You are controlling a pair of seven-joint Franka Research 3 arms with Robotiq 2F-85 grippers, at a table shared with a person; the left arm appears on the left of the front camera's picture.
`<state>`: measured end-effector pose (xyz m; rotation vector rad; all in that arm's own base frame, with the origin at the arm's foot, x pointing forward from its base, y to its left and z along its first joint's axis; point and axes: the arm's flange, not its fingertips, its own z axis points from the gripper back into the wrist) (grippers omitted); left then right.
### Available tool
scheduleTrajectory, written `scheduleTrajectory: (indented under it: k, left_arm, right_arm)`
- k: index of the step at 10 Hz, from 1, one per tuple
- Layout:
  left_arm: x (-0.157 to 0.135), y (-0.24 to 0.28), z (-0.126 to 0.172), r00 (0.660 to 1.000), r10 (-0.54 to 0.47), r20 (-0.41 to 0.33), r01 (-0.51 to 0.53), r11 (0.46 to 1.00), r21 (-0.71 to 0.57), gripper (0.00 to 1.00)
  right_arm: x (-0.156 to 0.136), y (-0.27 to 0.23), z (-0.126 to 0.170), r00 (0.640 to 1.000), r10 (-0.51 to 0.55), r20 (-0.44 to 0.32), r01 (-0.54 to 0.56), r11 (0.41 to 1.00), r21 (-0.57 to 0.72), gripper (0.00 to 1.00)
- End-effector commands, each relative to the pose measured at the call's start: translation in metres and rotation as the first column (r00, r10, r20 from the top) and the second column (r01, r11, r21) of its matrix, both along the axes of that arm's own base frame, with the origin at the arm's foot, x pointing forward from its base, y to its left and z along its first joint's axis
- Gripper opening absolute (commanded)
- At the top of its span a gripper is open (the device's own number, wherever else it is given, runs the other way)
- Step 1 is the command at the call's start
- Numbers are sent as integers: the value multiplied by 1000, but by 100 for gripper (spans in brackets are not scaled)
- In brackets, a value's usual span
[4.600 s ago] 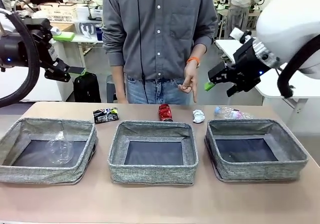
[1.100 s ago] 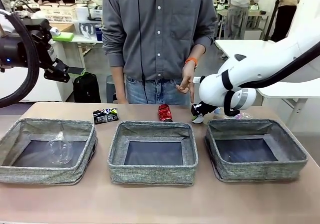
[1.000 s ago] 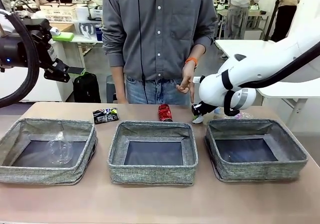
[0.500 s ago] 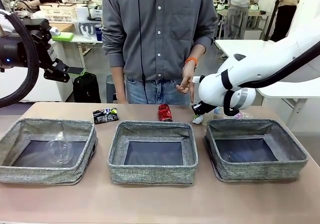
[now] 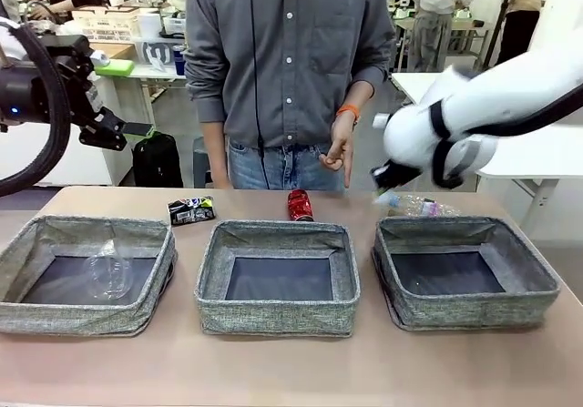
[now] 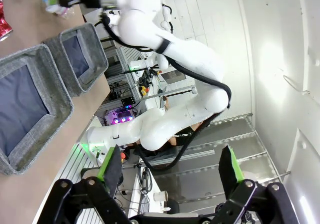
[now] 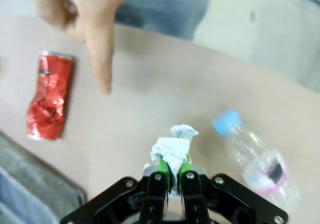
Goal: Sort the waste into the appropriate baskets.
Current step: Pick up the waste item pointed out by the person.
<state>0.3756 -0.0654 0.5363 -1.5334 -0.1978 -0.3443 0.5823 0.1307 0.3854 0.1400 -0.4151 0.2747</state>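
While a hand (image 7: 86,14) points, right tool (image 7: 173,167) pinches paper ball (image 7: 175,143).

Our left arm (image 5: 23,97) hangs raised at the left side, and its left claw (image 6: 170,165) gapes wide, green pads well apart. Our right arm (image 5: 510,88) reaches in from the right, wrist bent downward. Our right claw (image 7: 173,166) points down, its green pads pinched close together.
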Motion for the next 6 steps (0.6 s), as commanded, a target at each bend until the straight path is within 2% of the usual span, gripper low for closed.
scheduleTrajectory:
  k: [1, 2, 3, 4, 6]
  left_arm:
    - [-2, -3, 4, 1000, 5, -11, -5, 1000, -17, 99]
    - [-2, -3, 4, 1000, 5, -11, -5, 1000, -17, 99]
    - [-2, -3, 4, 1000, 5, -11, -5, 1000, -17, 99]
    - [-2, -3, 4, 1000, 5, -11, -5, 1000, -17, 99]
    - [-2, -3, 4, 1000, 5, -11, -5, 1000, -17, 99]
  right_arm:
    - [-61, -3, 81, 983, -141, -113, 133, 988, -80, 0]
    - [-92, -2, 106, 966, -172, -193, 158, 984, -86, 0]
    - [-127, 12, 121, 923, -208, -323, 181, 977, -112, 0]
    - [-150, 45, 128, 924, -187, -334, 172, 982, -73, 0]
    - [-176, 110, 132, 951, -168, -259, 167, 986, -25, 0]
